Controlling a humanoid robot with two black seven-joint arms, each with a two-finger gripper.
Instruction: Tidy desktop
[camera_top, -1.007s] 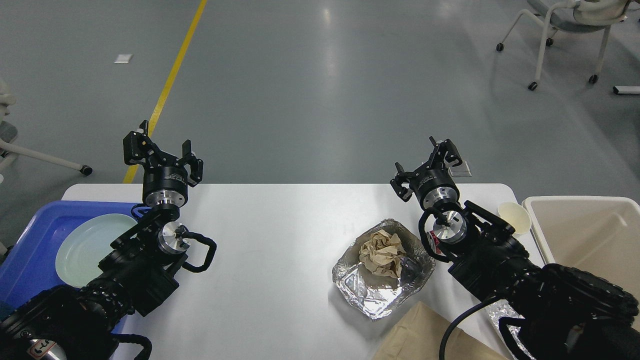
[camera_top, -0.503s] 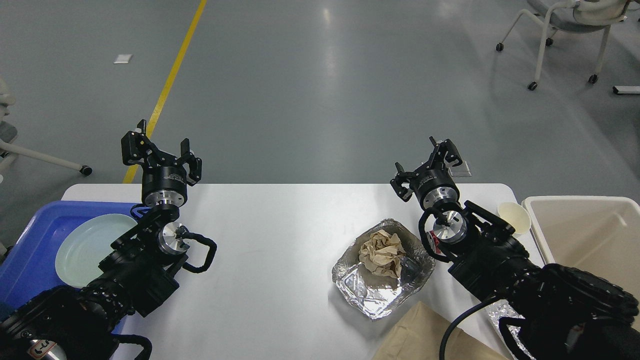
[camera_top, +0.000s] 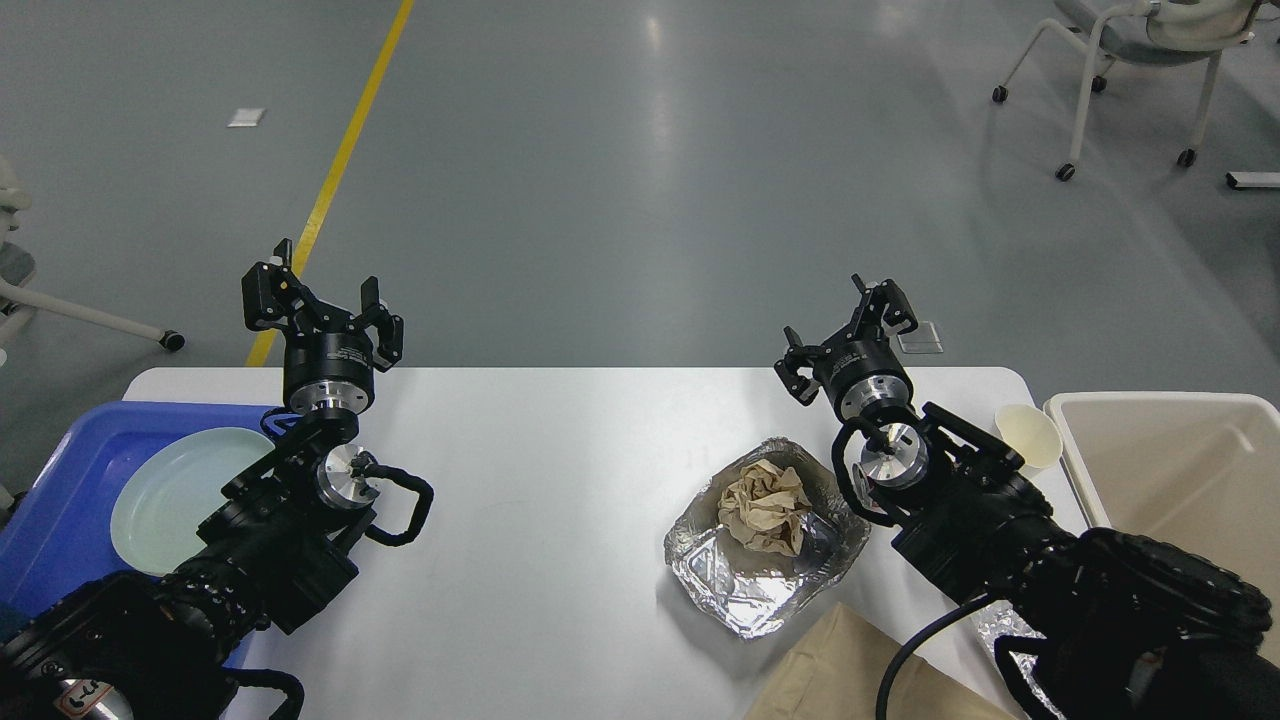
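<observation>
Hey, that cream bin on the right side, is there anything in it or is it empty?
Empty as far as shown: the cream bin has only bare inner walls and floor in view. Its near corner is hidden behind the right arm.

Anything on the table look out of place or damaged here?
Yes. A dented foil tray sits mid-desktop with a crumpled brown paper wad in it, not in the cream bin at right. Both grippers, left and right, are open and empty.

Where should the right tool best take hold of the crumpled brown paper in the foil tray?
Probably from above, pinching the raised top folds of the crumpled brown paper. It lies loose inside the foil tray, whose upturned rim blocks a side approach for the right tool.
</observation>
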